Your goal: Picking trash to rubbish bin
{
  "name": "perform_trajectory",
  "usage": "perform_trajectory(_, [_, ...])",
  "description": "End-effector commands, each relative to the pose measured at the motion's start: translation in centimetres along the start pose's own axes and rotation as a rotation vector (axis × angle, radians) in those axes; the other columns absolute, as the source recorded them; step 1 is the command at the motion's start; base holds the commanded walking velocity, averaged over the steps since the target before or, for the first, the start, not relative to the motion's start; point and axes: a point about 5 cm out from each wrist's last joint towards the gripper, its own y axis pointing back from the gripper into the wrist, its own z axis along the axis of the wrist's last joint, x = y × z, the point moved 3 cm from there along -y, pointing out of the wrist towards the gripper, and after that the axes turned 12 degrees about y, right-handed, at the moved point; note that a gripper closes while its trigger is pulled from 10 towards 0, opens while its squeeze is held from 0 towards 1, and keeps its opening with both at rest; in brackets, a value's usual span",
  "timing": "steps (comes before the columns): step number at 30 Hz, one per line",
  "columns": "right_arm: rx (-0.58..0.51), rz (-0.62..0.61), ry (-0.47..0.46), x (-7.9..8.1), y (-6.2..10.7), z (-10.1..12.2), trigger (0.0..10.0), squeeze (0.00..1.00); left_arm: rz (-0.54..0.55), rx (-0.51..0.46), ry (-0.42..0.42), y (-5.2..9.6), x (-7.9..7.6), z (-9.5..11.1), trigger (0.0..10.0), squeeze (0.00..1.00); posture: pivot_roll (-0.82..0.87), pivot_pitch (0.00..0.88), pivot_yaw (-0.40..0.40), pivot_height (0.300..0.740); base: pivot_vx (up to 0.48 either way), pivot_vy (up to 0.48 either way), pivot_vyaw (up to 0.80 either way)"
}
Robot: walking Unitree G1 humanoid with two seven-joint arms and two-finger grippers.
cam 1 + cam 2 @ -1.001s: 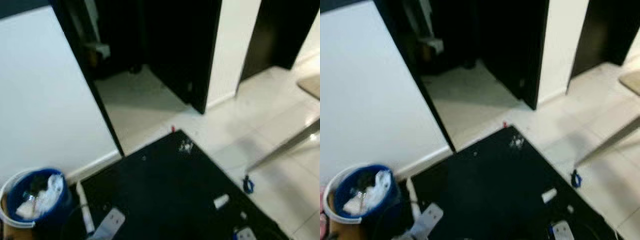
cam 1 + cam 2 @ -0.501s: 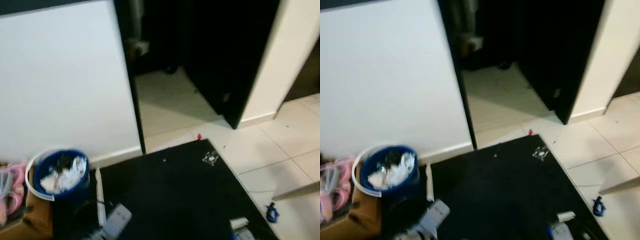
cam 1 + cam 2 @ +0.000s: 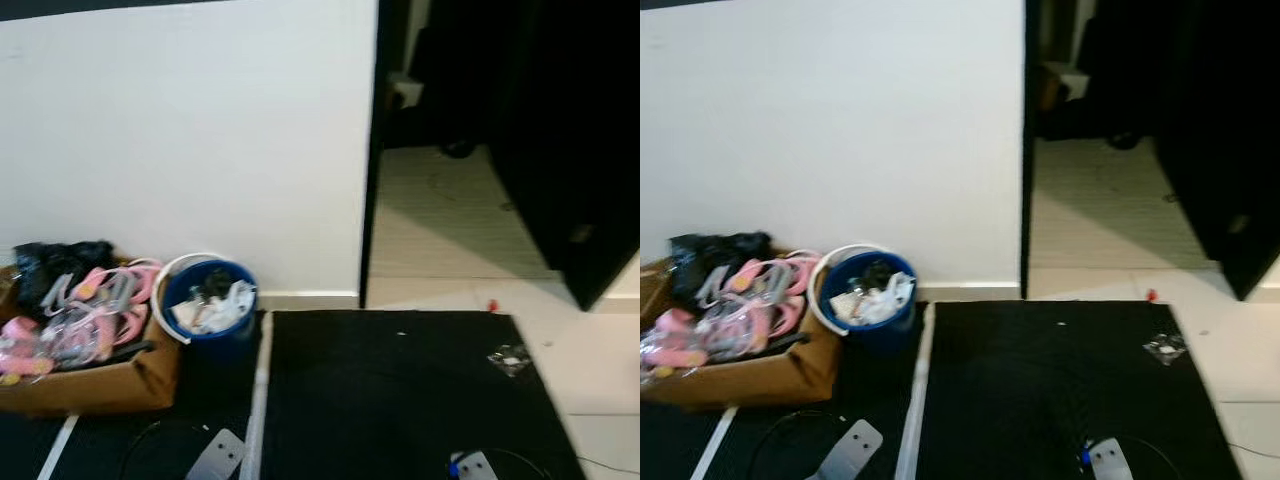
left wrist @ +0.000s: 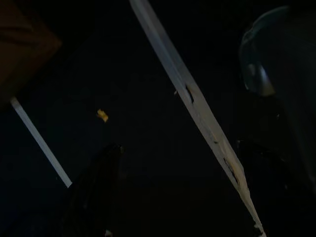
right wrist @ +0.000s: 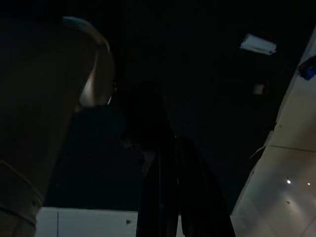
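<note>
A blue rubbish bin (image 3: 206, 303) with a white rim stands against the white wall, holding white and dark scraps. A crumpled clear wrapper (image 3: 510, 358) lies on the black mat (image 3: 400, 400) near its right edge, and a small red bit (image 3: 491, 305) sits on the tile at the mat's far corner. Both silver arms hang low, the left arm (image 3: 215, 457) and the right arm (image 3: 472, 466) at the bottom edge. My left gripper (image 4: 180, 148) is open over the dark mat, with nothing between its fingers. My right gripper (image 5: 165, 138) hangs shut above the mat.
A cardboard box (image 3: 100, 375) of pink items and a black bag sits left of the bin. White tape strips (image 3: 258, 400) cross the mat. A dark open doorway (image 3: 450, 150) lies to the right. White scraps (image 5: 257, 43) and a blue object (image 5: 308, 69) lie near the tile edge.
The camera has swung left: bin and doorway slid right in the picture and the cardboard box has come into view. Nothing on the floor has moved.
</note>
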Motion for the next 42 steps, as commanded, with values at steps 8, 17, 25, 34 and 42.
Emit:
perform_trajectory(8, [0.003, -0.007, -0.004, 0.1, 0.0, -0.2, 10.0, 0.00, 0.001, -0.002, 0.006, 0.0, 0.0, 0.1, 10.0, 0.00, -0.07, 0.011, 0.072, 0.740, 0.000, 0.000, 0.73])
perform_trajectory(17, [-0.034, -0.020, -0.008, -0.4, 0.0, 0.6, 10.0, 0.00, 0.008, 0.015, 0.021, 0.1, 0.3, -0.2, 10.0, 0.00, -0.07, 0.004, 0.068, 0.740, 0.000, -0.257, 0.09])
perform_trajectory(25, [-0.041, 0.006, 0.035, -0.1, 0.0, 1.1, 10.0, 0.00, 0.016, -0.004, 0.025, 0.1, 0.5, 0.3, 10.0, 0.00, -0.06, 0.000, 0.067, 0.740, 0.000, -0.052, 0.77])
perform_trajectory(34, [-0.044, 0.014, 0.046, -0.2, 0.0, 1.1, 10.0, 0.00, 0.011, -0.002, 0.020, 0.0, 0.4, 0.4, 10.0, 0.00, -0.06, 0.000, 0.066, 0.740, 0.000, 0.000, 0.77])
perform_trajectory(42, [-0.084, 0.022, 0.032, -0.2, 0.1, 1.8, 10.0, 0.00, 0.006, 0.000, 0.021, 0.0, 0.3, 0.4, 10.0, 0.00, -0.06, 0.000, 0.066, 0.740, 0.000, 0.000, 0.77])
